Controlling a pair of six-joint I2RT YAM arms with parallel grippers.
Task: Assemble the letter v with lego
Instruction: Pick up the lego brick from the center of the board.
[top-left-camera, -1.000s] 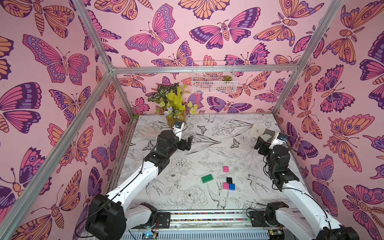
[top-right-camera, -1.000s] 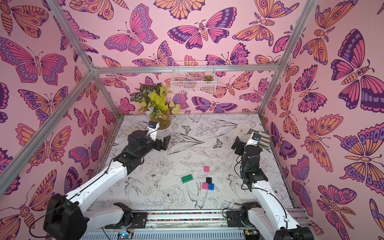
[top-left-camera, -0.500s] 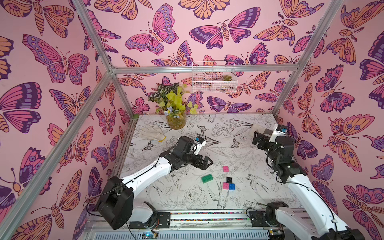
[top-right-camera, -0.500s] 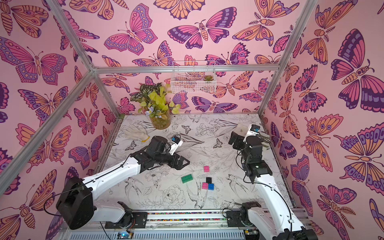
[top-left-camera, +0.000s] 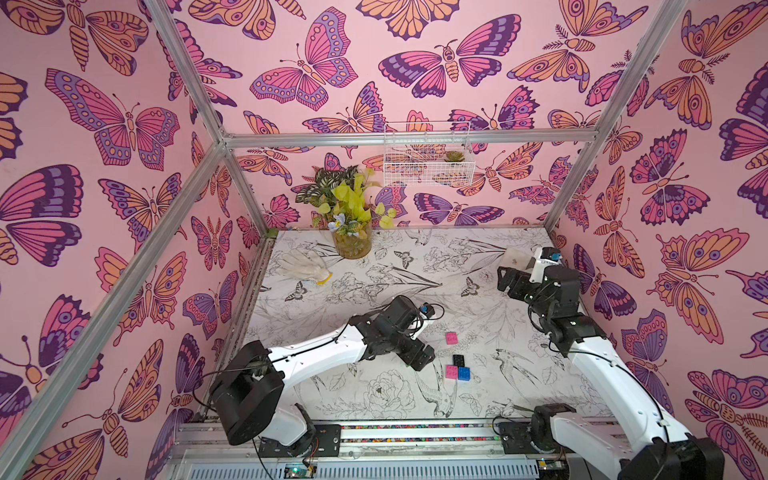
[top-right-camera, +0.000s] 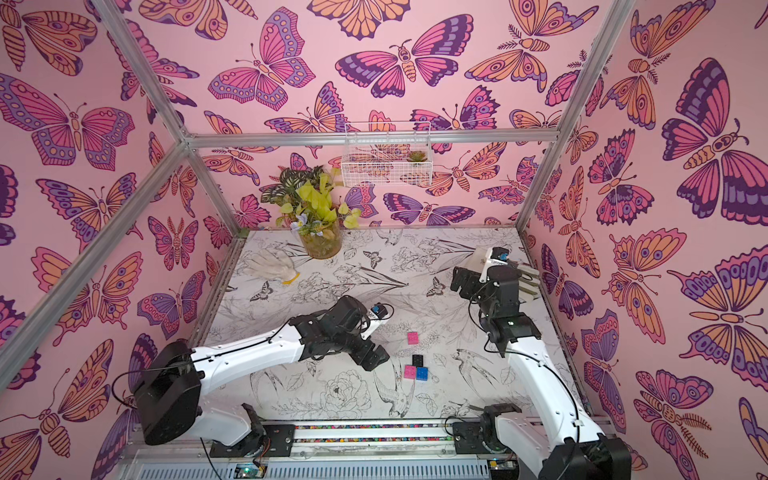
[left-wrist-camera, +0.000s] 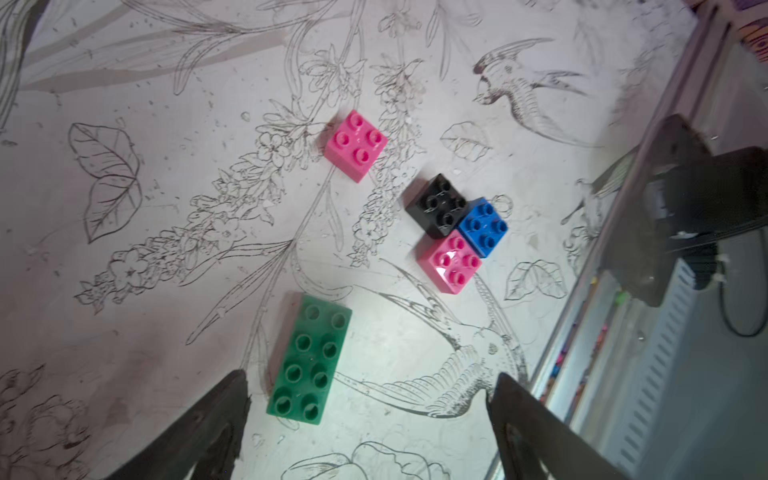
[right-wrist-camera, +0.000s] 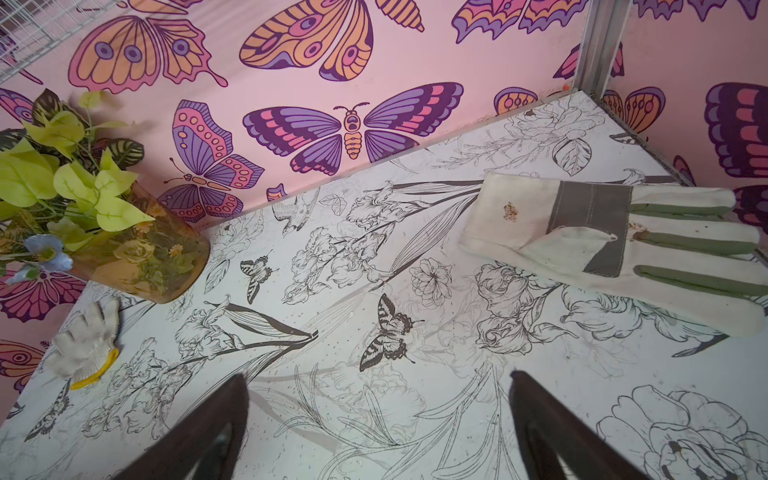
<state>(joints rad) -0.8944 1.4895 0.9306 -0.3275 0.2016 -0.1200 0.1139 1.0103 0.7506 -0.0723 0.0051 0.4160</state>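
While the left gripper (left-wrist-camera: 368, 386) hangs over the front half of the worktop (top-left-camera: 478, 266) with its jaws spread wide, nothing's actually pinched. The green brick (left-wrist-camera: 309, 359) lies flat with its near end poking in between the two fingers, closer to one of them, and as far as I can see it isn't touching either. In both top views the gripper hides it.

No V so far, the lego is all loose. The black brick (top-left-camera: 458, 360), the blue brick (top-left-camera: 464, 372) and one pink brick (top-left-camera: 451, 371) are huddled together touching, a bit right of middle toward the front edge. The other pink brick (top-left-camera: 451, 337) sits alone just behind them.

The right gripper (right-wrist-camera: 378, 376) is up by the right edge, well apart from the bricks, jaws spread too and empty, facing a work glove (right-wrist-camera: 602, 245) near the back right corner. A knit glove (top-left-camera: 305, 264) and a vase of leaves (top-left-camera: 351, 243) sit toward the back left corner.
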